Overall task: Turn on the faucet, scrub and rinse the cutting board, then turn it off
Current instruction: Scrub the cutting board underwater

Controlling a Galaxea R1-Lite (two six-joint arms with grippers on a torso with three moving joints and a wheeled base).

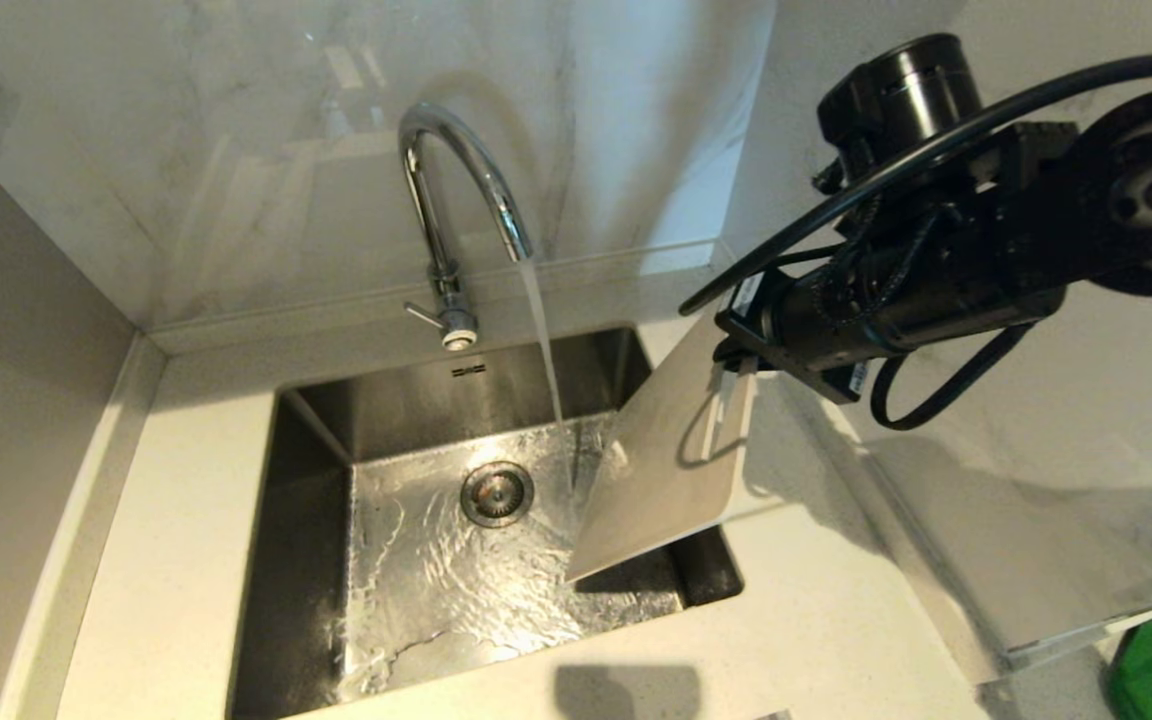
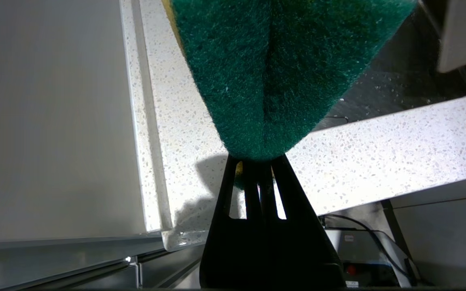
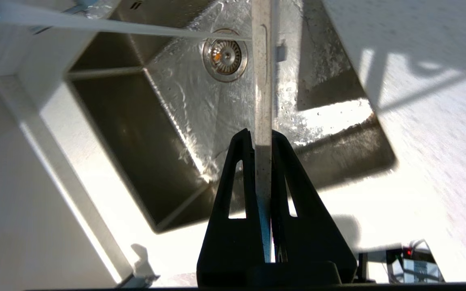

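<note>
While water runs from the faucet [image 1: 456,200] into the steel sink [image 1: 326,520], the whole job turns on how the cutting board [image 1: 661,470] sits against that stream. Set in the pale speckled counter [image 1: 176,560], the sink has its drain [image 1: 497,493] near the middle and a wet, rippling floor. Over the sink's right side the board is held up on a slant, one end high at the right claw [image 1: 731,385] and the other reaching down and forward toward the basin, so its long axis runs from the claw down into the sink. Just to the board's left falls the water; in the head view it lands beside the near face of the board, touching or nearly so, though I cannot tell which. In the right wrist view the board shows edge-on, clenched between the two fingers [image 3: 237,182] of the right claw.

Out of the head view, the left claw [image 2: 257,165] is clenched on a green scouring sponge [image 2: 273,72] and hangs over the counter's edge near the sink's front rim, well apart from the board. Scrubbing, I judge, would need that sponge carried across to the board's broad face, which faces left toward the stream, so the left arm is the one placed to reach it.
</note>
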